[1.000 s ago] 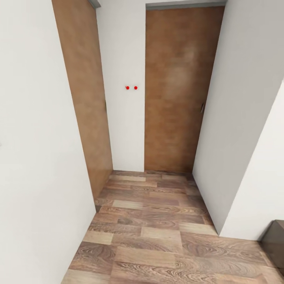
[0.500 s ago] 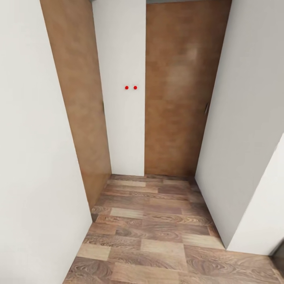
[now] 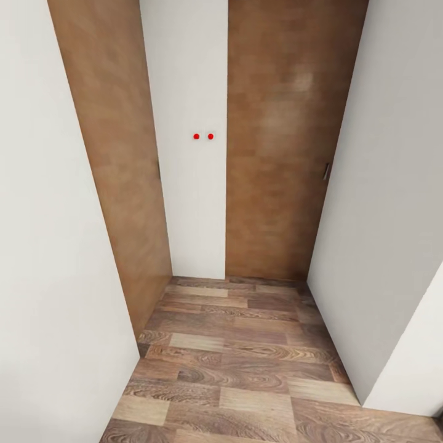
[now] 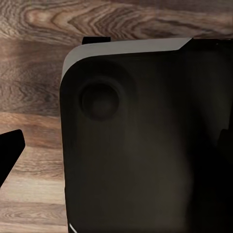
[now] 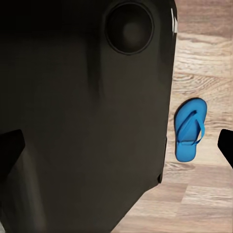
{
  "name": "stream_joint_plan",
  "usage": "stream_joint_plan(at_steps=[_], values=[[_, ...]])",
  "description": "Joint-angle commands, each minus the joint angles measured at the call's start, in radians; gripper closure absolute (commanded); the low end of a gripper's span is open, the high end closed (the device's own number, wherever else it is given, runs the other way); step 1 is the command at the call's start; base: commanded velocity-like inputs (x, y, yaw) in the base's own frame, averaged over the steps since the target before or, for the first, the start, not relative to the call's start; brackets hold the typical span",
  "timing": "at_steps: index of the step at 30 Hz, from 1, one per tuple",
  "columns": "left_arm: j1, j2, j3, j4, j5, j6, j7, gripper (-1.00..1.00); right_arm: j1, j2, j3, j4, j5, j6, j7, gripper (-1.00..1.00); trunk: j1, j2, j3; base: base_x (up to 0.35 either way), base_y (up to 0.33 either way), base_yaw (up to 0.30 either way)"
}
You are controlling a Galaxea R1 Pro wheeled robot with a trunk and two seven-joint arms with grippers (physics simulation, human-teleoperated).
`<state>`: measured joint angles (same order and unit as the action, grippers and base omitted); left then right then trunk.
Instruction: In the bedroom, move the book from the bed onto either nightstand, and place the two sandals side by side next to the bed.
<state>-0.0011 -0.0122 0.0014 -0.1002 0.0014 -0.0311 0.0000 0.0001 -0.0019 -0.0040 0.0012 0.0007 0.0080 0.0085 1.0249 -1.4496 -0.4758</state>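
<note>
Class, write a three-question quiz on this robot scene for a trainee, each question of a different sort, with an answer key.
1. True or false: in the right wrist view a blue sandal lies flat on the wood-plank floor.
2. Multiple choice: in the head view, what stands between the two brown wooden doors? A) a window B) a strip of white wall with two red dots C) a bookshelf
3. Fill in: the dark body in the left wrist view sits above a ____ floor.

Key: 1 true; 2 B; 3 wood-plank.
</note>
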Motion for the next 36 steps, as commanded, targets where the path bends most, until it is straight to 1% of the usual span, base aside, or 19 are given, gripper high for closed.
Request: stream_joint_plan(at_steps=[1,5,9,27,32,36], values=[[0.000,0.000,0.000,0.000,0.000,-0.003,0.000,-1.00,0.000,0.000,0.000,0.000,0.000,0.001,0.001,-1.00,0.000,0.000,-0.001,0.031,0.000,0.000],[0.000,0.000,0.001,0.000,0.000,-0.003,0.000,-1.00,0.000,0.000,-0.001,0.000,-0.001,0.000,0.001,-1.00,0.000,0.000,-0.001,0.051,0.000,0.000],[0.000,0.000,0.002,-0.001,0.000,-0.003,0.000,-1.00,0.000,0.000,0.001,0.000,-0.001,0.001,0.001,-1.00,0.000,0.000,-0.001,0.222,0.000,0.000],[0.000,0.000,0.002,-0.001,0.000,-0.002,0.000,-1.00,0.000,0.000,0.000,-0.001,-0.001,0.001,0.000,-1.00,0.000,0.000,-0.001,0.314,0.000,-0.004],[0.000,0.000,0.002,-0.001,0.000,-0.002,0.000,-1.00,0.000,0.000,0.000,0.000,-0.001,0.001,-0.001,-1.00,0.000,0.000,-0.001,0.304,0.000,-0.142],[0.000,0.000,0.001,-0.001,0.000,-0.003,0.000,-1.00,0.000,0.000,-0.002,0.000,-0.002,0.001,-0.001,-1.00,0.000,0.000,-0.001,0.097,0.000,-0.253]])
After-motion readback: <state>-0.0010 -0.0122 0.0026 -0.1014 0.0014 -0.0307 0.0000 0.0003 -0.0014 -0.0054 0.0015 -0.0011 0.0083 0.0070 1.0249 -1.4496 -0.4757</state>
